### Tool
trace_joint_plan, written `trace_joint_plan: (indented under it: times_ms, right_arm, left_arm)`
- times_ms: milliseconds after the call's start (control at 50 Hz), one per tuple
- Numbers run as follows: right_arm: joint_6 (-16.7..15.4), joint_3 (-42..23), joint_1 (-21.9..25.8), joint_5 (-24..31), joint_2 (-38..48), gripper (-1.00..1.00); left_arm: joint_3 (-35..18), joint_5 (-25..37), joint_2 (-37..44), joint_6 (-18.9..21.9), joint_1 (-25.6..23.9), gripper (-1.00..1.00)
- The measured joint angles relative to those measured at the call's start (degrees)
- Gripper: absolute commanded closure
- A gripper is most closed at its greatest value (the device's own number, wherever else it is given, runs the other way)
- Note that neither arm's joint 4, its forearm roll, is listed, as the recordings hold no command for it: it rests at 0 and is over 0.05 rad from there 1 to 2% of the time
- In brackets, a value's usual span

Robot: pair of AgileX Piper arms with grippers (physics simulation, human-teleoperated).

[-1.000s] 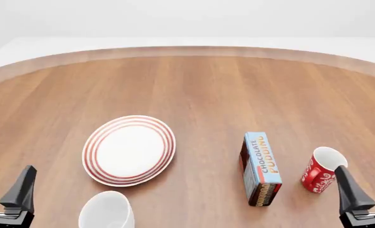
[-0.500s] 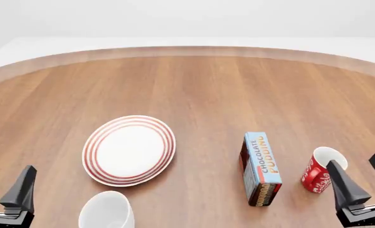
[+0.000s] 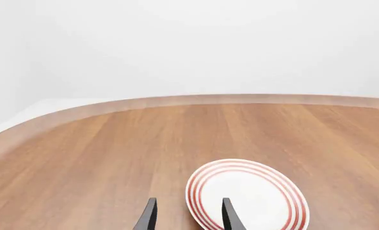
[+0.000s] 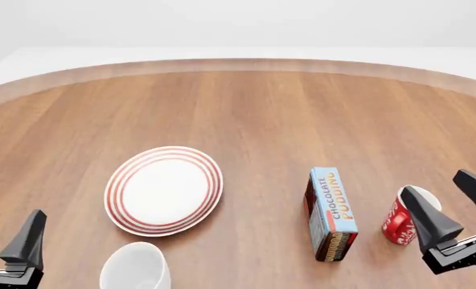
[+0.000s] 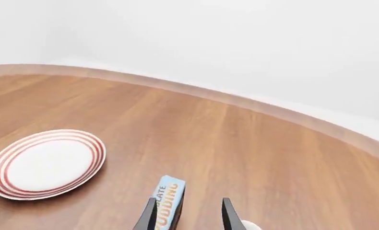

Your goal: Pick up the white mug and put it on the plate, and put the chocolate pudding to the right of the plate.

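The white mug [image 4: 135, 268] stands near the table's front edge, just in front of the plate [image 4: 164, 190], a white plate with red rings. My left gripper [image 4: 9, 215] is open and empty, low at the left, well to the left of the white mug. The chocolate pudding [image 4: 331, 212] lies right of centre, its blue face up. My right gripper [image 4: 437, 183] is open above the red mug [image 4: 400, 221], to the right of the pudding. In the wrist views the open left gripper [image 3: 189, 201] faces the plate [image 3: 247, 196], and the open right gripper [image 5: 189, 201] has the pudding [image 5: 167, 199] beside one finger.
The red mug with white swirls stands right of the pudding box, partly behind my right gripper's fingers. The wooden table's curved far edge [image 4: 238, 63] runs across the back. The plate [image 5: 45, 163] also shows in the right wrist view.
My right gripper has risen and swung forward and to the left, now overlapping the red mug. The left gripper and all objects have stayed still.
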Motion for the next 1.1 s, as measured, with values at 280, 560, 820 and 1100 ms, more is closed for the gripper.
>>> trace_joint_plan:
  times_ms: [280,560,820,1100]
  right_arm:
    - [-1.8,-4.3,2.7,3.4,4.2,-1.00]
    - [-2.9,-8.3,4.8,7.4,7.4,-1.00]
    - [-4.1,-12.6,6.7,11.2,10.7,-1.00]
    - [-3.7,-18.0,9.3,15.0,16.0,-1.00]
  left_arm:
    - [0.0,0.0,0.0,0.0,0.0,-1.00]
    - [0.0,0.0,0.0,0.0,0.0,-1.00]
    - [0.0,0.0,0.0,0.0,0.0,-1.00]
    - [0.0,0.0,0.0,0.0,0.0,-1.00]
